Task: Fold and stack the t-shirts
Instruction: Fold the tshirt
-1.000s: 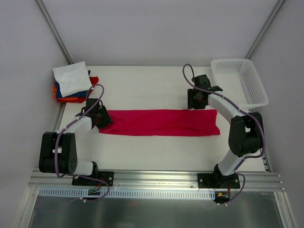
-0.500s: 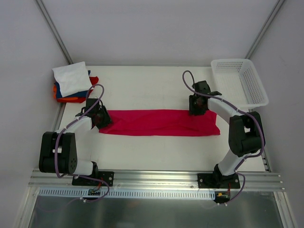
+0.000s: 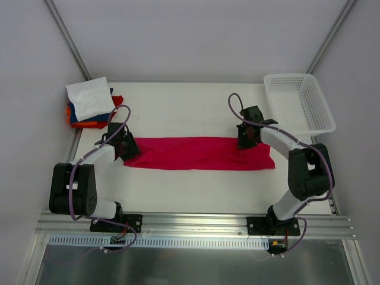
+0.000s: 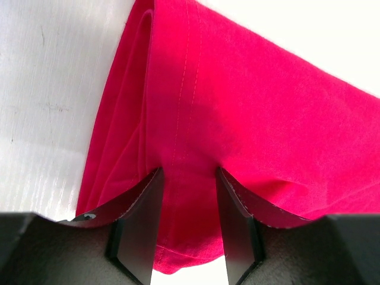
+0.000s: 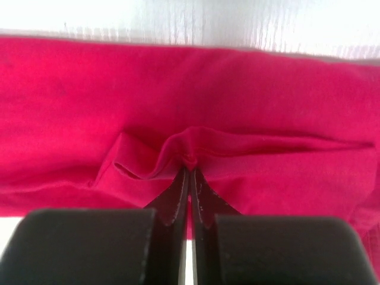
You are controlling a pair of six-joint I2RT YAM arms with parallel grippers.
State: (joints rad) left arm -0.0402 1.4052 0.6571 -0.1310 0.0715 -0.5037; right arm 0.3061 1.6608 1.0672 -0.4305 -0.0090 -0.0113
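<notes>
- The red shirt (image 3: 199, 153) lies in the middle of the table (image 3: 178, 107). It is folded into one long, thin strip that runs from side to side.
- The left gripper (image 3: 126, 146) is at the left end of the strip. Its two fingers (image 4: 139, 219) are partly open over the red cloth, with nothing squeezed between them.
- The right gripper (image 3: 246, 138) is near the right end, at the far edge of the strip. Its jaws are pressed tight together on a small ridge of cloth. It is hard to tell if all the layers are caught or only the top one.
- The pile of folded shirts (image 3: 90, 104) sits in the far left corner, with a white one on top. The basket (image 3: 297, 104) is in the far right corner.
- I think the step now is straightening the strip with the right gripper.
- Next, one end should be lifted and laid over the other. The edges need to line up, and the cloth must not slip out.
</notes>
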